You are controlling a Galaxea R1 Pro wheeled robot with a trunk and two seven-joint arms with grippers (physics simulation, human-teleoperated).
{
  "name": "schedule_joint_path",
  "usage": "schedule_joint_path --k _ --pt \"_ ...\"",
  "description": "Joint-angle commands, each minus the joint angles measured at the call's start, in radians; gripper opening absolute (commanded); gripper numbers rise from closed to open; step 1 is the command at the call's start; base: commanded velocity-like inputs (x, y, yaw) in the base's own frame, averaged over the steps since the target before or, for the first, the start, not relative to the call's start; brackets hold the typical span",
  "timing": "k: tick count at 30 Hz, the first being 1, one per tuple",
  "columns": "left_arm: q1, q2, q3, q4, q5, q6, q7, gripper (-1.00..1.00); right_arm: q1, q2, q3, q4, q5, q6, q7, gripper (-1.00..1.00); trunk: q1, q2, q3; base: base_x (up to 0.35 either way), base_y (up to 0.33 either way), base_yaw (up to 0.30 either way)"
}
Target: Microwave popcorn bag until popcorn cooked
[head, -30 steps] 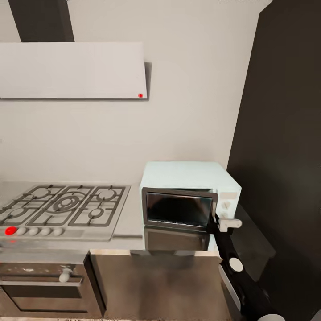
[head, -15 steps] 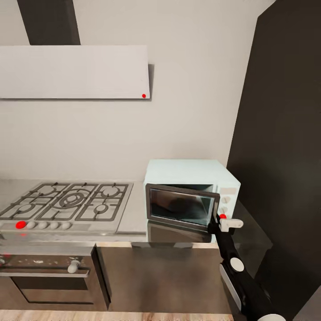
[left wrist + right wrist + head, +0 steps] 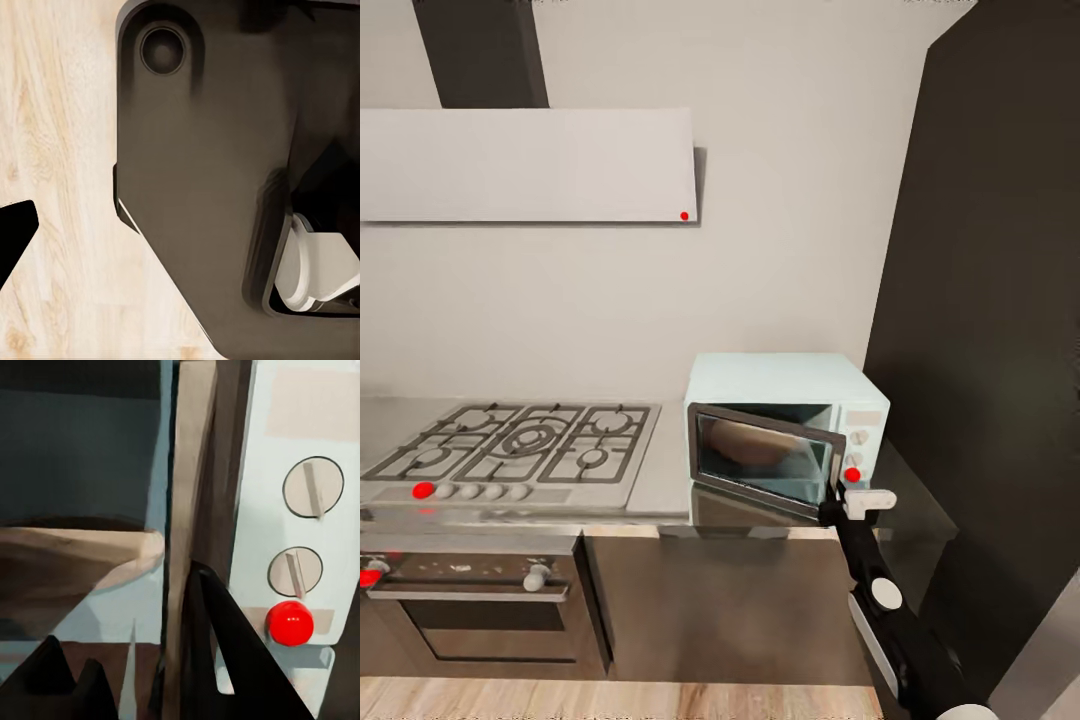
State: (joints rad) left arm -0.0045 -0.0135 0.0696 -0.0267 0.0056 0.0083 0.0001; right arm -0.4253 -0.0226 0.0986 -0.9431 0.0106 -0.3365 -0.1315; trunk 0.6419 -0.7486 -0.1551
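On the countertop, head view: microwave door partly swung out; right gripper at its free edge, likely opening it for the popcorn bag.
Left wrist view: wooden floor, robot base; jaw state unclear.
Right wrist view: finger hooks door edge, beside knobs; jaws spread, apparently.
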Motion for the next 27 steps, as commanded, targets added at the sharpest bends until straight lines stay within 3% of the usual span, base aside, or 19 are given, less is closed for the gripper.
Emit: schedule_joint_path --k 1,25,26,27 --pt "0.0 0.0 0.007 -0.001 0.001 0.001 0.0 1.0 -0.001 -0.002 0.003 0.0 -0.006 -0.004 -0.018 -1.0 0.0 -0.001 -0.002 -0.236 0.0 0.0" --pt "0.0 0.0 0.007 -0.001 0.001 0.001 0.0 1.0 -0.001 -0.002 0.003 0.0 -0.006 -0.004 -0.018 -1.0 0.0 -0.001 -0.002 -0.039 0.008 0.0" --pt "0.0 0.0 0.007 -0.001 0.001 0.001 0.0 1.0 -0.001 -0.002 0.003 0.0 -0.006 -0.004 -0.018 1.0 0.0 -0.001 -0.002 0.0 0.0 0.0" --pt "0.0 0.0 0.007 -0.001 0.001 0.001 0.0 1.0 -0.001 -0.002 0.003 0.0 -0.006 -0.004 -0.018 1.0 0.0 -0.001 -0.002 0.0 0.0 0.0"
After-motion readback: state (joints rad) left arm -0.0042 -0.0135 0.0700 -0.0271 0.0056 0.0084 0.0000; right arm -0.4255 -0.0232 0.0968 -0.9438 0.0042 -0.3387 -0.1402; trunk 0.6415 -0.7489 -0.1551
